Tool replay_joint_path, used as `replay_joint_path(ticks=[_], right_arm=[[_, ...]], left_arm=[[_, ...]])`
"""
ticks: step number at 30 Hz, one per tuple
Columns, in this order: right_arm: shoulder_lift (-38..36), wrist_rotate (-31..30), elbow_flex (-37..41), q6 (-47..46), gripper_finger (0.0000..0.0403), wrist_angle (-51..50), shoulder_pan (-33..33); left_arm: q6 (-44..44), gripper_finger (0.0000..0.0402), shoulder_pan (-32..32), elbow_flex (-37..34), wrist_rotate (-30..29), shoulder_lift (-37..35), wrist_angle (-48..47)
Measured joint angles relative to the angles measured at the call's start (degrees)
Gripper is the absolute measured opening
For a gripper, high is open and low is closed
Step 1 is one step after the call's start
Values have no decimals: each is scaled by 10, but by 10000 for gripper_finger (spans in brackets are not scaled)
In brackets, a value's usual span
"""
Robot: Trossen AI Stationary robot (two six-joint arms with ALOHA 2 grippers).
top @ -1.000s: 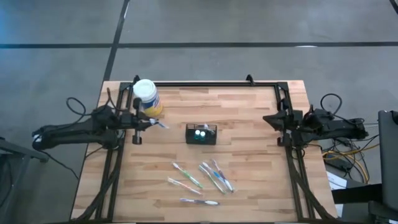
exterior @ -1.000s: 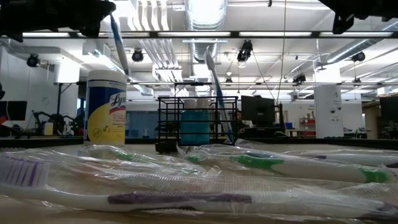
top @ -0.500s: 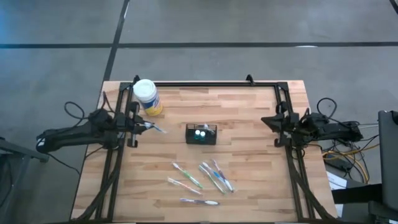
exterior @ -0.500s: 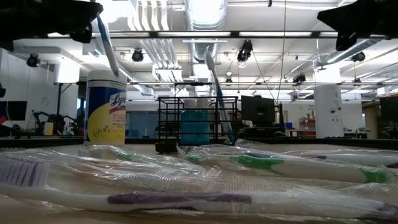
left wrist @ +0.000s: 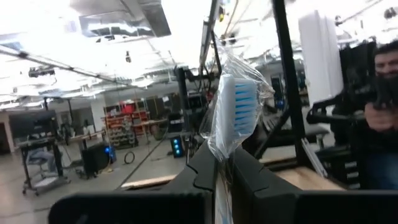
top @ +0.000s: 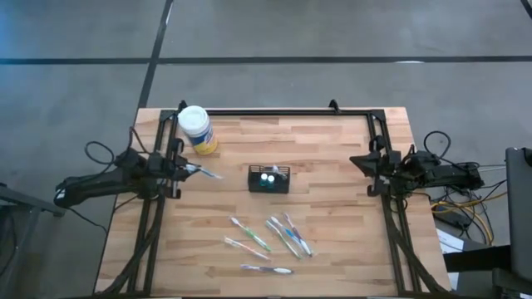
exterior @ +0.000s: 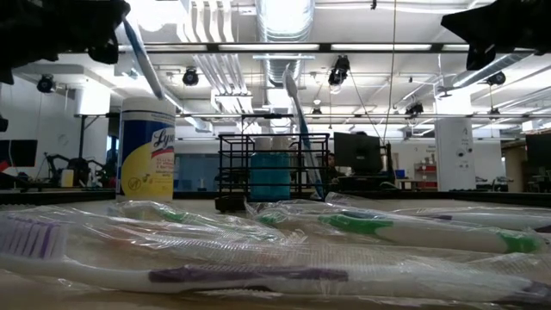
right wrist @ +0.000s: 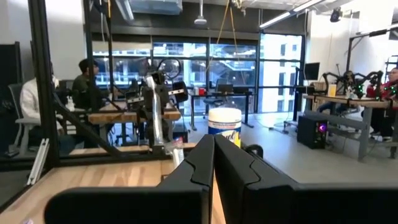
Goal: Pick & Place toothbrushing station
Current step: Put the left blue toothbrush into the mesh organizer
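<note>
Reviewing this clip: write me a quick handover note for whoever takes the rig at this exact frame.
Left claw: shut on a wrapped blue toothbrush, held raised at the table's left edge, near the wipes jar.
Right claw: shut, empty, waiting at the right edge.
Black caddy: mid-table, one toothbrush standing in it.
Done: one brush stowed, one picked up.
Left: carry the held brush to the caddy, then likely the six wrapped brushes lying on the table in front of it.

light: bright ceiling lamps, glare | foreground toothbrushes (exterior: 258,258) blurred | shadows: apparently faint
</note>
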State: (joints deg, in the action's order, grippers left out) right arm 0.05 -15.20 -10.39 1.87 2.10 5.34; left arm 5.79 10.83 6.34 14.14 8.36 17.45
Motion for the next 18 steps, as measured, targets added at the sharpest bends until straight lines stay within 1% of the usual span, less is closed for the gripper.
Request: replay_joint_path(ticks=[4,7,14,18], right_arm=[[1,0,0,4,8,2,0],[0,0,0,11,8,8,0],[0,0,0,25,8,34,0],[0,0,-2,26,8,33,0]], left_arm=[[-12,16,0,46,-11,31,7],[9,16,0,79,-12,80,29],[49,16,9,129,-11,231,117],[53,16,20,146,13,321,161]])
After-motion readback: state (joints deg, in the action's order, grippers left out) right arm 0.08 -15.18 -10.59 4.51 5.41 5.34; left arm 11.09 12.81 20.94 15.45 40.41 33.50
